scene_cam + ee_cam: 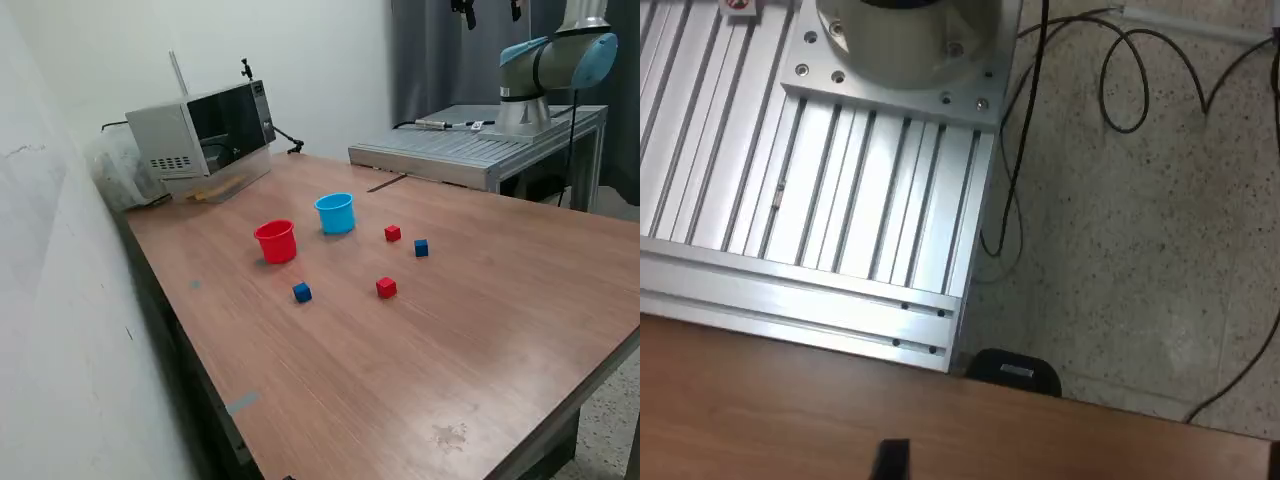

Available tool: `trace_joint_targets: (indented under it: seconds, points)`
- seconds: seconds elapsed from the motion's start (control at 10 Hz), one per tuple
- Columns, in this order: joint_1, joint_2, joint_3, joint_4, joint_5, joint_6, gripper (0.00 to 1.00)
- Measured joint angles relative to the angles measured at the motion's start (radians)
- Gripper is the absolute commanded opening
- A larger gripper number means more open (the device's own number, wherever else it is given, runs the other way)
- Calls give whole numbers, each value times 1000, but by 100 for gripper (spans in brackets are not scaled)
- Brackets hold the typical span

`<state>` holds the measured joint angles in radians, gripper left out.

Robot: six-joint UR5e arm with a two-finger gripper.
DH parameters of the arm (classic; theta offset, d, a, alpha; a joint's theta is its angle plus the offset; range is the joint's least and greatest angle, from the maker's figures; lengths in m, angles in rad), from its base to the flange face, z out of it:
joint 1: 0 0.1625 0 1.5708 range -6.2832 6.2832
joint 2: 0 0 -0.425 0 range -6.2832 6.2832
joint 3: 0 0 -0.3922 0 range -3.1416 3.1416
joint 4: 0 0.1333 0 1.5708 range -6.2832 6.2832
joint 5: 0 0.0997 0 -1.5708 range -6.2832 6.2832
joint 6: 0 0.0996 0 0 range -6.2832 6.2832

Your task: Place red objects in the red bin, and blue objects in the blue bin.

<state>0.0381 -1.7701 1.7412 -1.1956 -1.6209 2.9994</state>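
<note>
Cups side by side on desk [480, 330]: red bin [276, 241], blue bin [336, 213]; four cubes loose nearby, outside both; pincer open and empty

Upright red cup [275, 240] beside blue cup [335, 213]; four cubes scattered near them

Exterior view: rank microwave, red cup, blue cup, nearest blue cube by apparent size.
1. microwave
2. red cup and blue cup: look alike, no ranking
3. nearest blue cube
</note>
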Motion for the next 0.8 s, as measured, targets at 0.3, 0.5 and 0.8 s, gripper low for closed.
trace_joint_targets:
  seconds: [0.3, 0.5, 0.8]
  points:
    - [7, 0, 3, -97, 5, -20, 100]
    - [9, 3, 0, -228, 11, -25, 100]
    - [19, 25, 2, -456, 38, -26, 100]
